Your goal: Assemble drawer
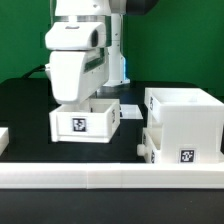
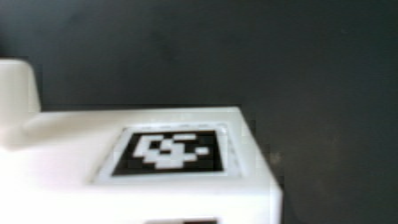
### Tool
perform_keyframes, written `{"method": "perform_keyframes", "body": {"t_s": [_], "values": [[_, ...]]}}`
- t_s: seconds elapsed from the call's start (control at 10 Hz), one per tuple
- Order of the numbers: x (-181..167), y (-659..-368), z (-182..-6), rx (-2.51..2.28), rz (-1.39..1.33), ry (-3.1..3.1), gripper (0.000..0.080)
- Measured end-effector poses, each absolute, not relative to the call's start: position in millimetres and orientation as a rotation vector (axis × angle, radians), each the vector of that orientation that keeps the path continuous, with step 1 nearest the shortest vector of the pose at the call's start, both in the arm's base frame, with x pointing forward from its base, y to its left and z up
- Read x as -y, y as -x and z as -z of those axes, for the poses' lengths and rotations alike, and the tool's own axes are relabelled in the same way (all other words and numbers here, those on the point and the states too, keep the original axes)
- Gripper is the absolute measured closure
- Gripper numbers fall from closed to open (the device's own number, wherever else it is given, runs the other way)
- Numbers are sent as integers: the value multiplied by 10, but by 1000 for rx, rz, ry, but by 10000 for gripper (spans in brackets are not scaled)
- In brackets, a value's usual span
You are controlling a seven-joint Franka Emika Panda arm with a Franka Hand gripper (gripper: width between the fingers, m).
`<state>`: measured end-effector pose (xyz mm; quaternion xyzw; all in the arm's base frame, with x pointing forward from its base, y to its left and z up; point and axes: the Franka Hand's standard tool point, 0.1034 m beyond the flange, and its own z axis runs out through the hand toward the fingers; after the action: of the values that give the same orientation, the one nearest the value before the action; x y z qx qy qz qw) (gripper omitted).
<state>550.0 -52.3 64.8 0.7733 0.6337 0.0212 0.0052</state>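
Note:
A small white open-top drawer tray (image 1: 85,122) with a square tag on its front is held above the black table, left of centre in the exterior view. My gripper (image 1: 75,103) is lowered onto its rear wall. The fingers are hidden behind the tray rim, so I cannot tell whether they are open or shut. The wrist view shows a tagged white face of that tray (image 2: 169,150) very close, with no fingers visible. The large cube-like housing (image 1: 190,120) stands at the exterior view's right, with a second white tray (image 1: 150,142) against its lower left side.
The long white border wall (image 1: 110,180) runs along the front of the table. The flat marker board (image 1: 128,108) lies behind the tray. A white piece (image 1: 3,140) shows at the exterior view's far left edge. A white block (image 2: 15,90) shows beside the tray in the wrist view.

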Motion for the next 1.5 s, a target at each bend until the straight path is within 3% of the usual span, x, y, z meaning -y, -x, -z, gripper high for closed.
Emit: {"method": "perform_keyframes", "body": {"t_s": [1.5], "values": [[273,-5450,-517,-2235,37,-2183,755]]}}
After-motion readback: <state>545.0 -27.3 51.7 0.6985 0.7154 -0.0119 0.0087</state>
